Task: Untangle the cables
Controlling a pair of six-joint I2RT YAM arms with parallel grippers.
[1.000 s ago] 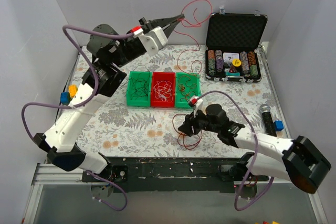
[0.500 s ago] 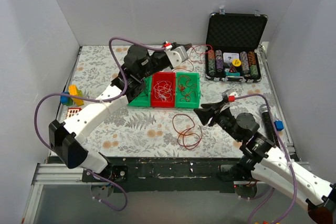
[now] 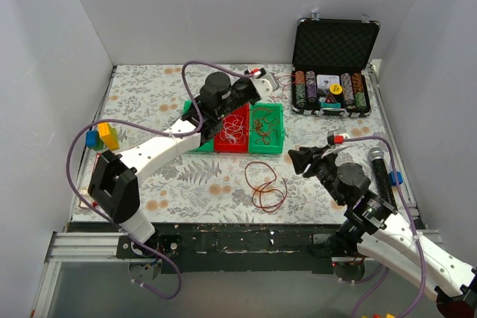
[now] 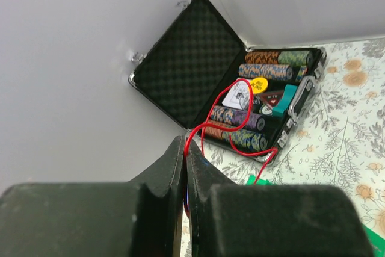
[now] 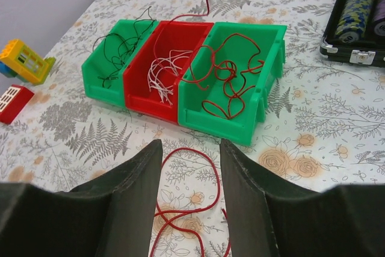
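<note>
Table: a floral-print cloth covers it; plain white walls close it in at the back and on both sides.
Right claw: fingers spread with nothing between them, well above the table and aimed at the bins; its arm reaches in from the near right corner.
Just ahead of the right claw: a red loop lies slack on the cloth, apart from the fingers.
Beyond the loop: three bins stand in a row. The first green bin holds dark strands, the red bin whitish strands, and the second green bin red strands.
Left claw: pressed together, pinching a red cable that arches away from its tips; its arm stretches across the bins.
Beyond the left claw: an open chip case stands by the back wall.
Change: a second ago the left claw was raised high near the back wall. It now sits lower, over the bins' far edge. The right claw was then at the red loop and has drawn back to the right, while the loop lies where it was.
</note>
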